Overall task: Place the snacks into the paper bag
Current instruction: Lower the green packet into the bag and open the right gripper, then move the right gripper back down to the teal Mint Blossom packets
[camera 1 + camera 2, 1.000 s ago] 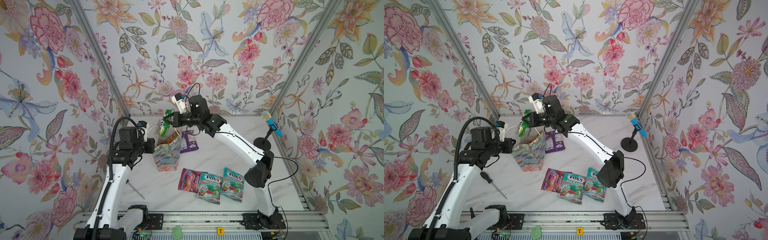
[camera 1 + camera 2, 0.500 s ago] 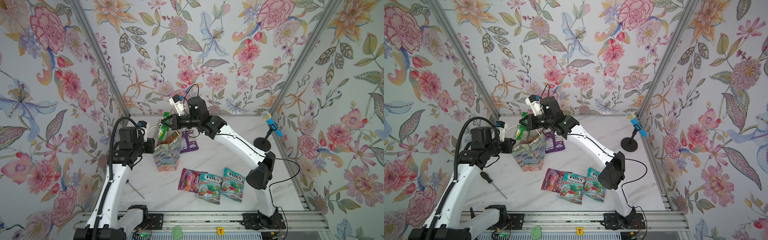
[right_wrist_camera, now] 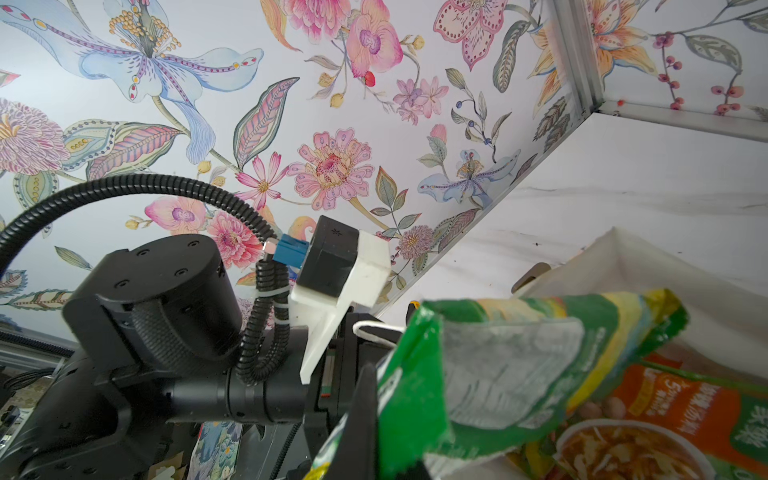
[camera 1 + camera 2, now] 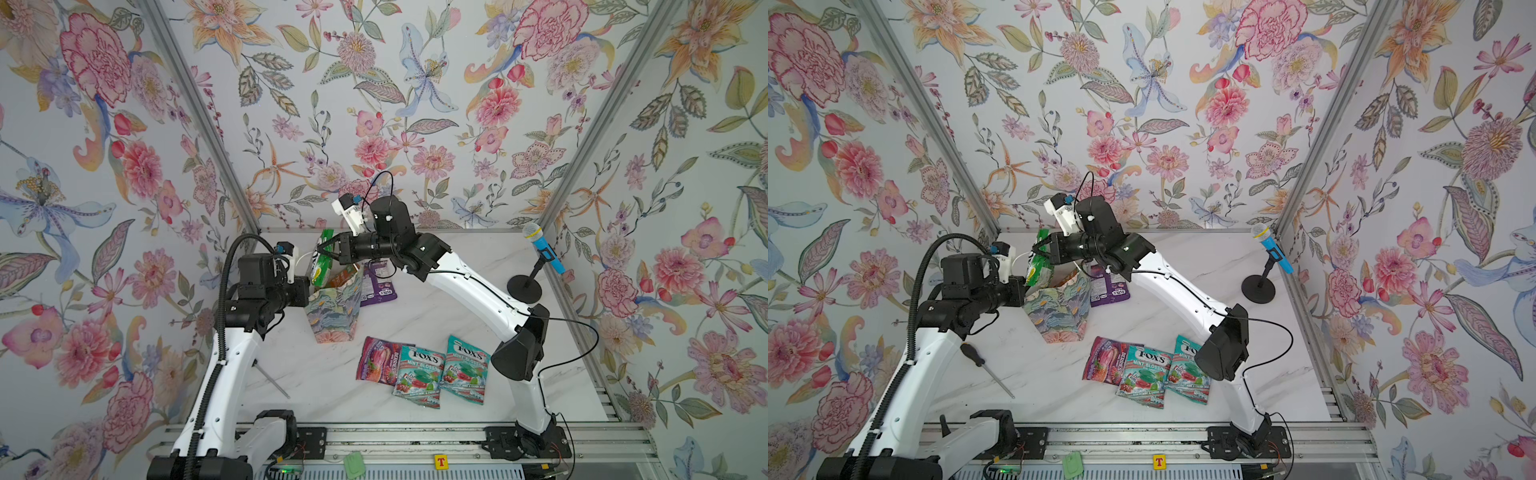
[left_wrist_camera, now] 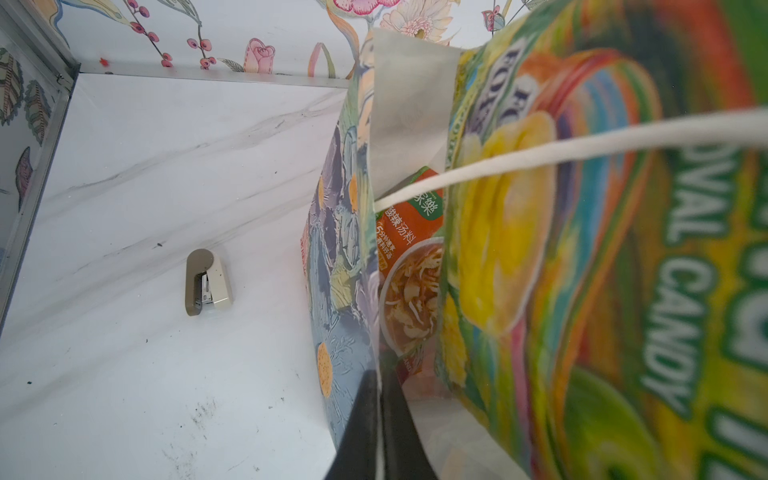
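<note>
My right gripper [image 4: 326,254] clamped on green pouch [image 4: 318,271], paper bag [image 4: 334,316] beneath it, left gripper [image 5: 380,374] pinching bag's rim

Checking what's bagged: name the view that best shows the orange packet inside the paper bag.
Left wrist: the orange packet sits sharp inside the paper bag, print readable. Right wrist shows it partly hidden by the green pouch. Both top views give only a sliver.

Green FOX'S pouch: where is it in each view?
In a top view: green pouch over the mouth of the paper bag, left of centre.
In a top view: same place.
Left wrist: close up, against the bag's white inside.
Right wrist: crumpled, above the orange packet.
Shared landmark: paper bag.
</note>
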